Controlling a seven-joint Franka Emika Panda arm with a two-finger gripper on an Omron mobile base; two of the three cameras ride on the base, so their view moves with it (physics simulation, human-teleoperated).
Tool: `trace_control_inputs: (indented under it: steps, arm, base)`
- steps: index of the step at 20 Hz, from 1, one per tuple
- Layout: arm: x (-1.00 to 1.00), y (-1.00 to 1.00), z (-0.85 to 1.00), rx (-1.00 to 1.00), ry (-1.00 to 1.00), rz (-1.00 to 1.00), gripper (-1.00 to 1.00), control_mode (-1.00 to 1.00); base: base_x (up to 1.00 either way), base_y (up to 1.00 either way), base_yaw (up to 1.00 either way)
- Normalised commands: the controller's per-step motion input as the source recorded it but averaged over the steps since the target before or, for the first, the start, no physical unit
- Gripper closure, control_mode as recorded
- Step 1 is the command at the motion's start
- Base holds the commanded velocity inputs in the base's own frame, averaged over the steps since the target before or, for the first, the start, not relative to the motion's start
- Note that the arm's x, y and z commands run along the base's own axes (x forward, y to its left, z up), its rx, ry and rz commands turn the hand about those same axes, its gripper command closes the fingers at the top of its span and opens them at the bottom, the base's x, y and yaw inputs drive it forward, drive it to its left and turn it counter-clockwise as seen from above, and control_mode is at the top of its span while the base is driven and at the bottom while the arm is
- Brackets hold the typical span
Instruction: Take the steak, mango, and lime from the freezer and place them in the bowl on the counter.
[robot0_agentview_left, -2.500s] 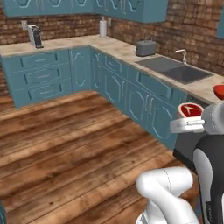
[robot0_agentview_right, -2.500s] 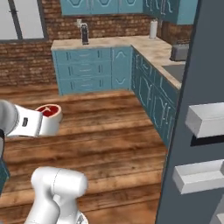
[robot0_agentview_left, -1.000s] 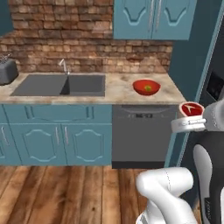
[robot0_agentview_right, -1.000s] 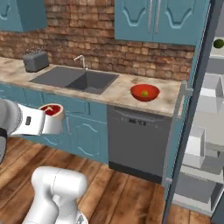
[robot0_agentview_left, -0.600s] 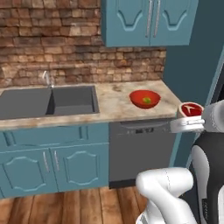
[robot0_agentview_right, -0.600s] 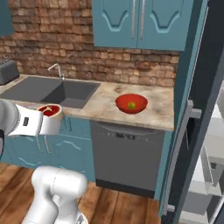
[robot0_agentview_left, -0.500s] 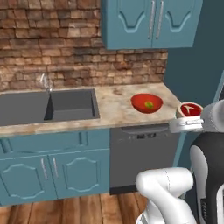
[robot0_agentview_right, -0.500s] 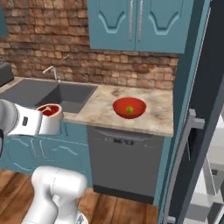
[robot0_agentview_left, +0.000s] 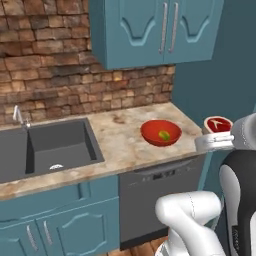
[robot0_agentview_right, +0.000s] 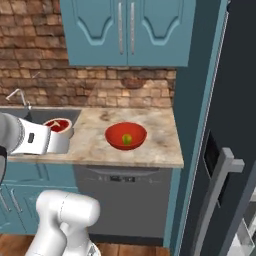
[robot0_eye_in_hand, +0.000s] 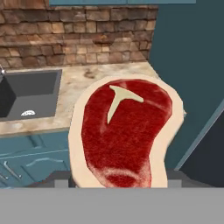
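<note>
fingers (robot0_eye_in_hand: 118, 186) grip steak (robot0_eye_in_hand: 127, 131), held near counter (robot0_agentview_left: 120, 145) with bowl (robot0_agentview_left: 160, 133).

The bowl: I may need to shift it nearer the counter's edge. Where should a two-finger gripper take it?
Pinch the bowl at its near rim, coming from above. It is wide, shallow and upright, so only the thin lip fits between the fingers. Avoid the mango inside.

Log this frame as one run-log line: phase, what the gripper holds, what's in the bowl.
phase: carrying to counter | gripper: jaws shut on steak | bowl: holds one yellow-green fruit | steak not yet in bowl
</note>
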Motion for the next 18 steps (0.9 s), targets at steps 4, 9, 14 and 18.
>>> trace_control_inputs:
  steps: [4,9,14,18]
  arm:
    - [0.0,0.0,0.0,0.0,0.0,0.0,1.0,1.0]
    - [0.0,0.0,0.0,0.0,0.0,0.0,1.0,1.0]
    - [0.0,0.0,0.0,0.0,0.0,0.0,1.0,1.0]
    - [0.0,0.0,0.0,0.0,0.0,0.0,1.0,1.0]
  base:
    - [0.65,-0.01,-0.06]
    - [0.58,-0.28,0.16]
    - [0.47,-0.28,0.18]
    - [0.43,-0.28,0.17]
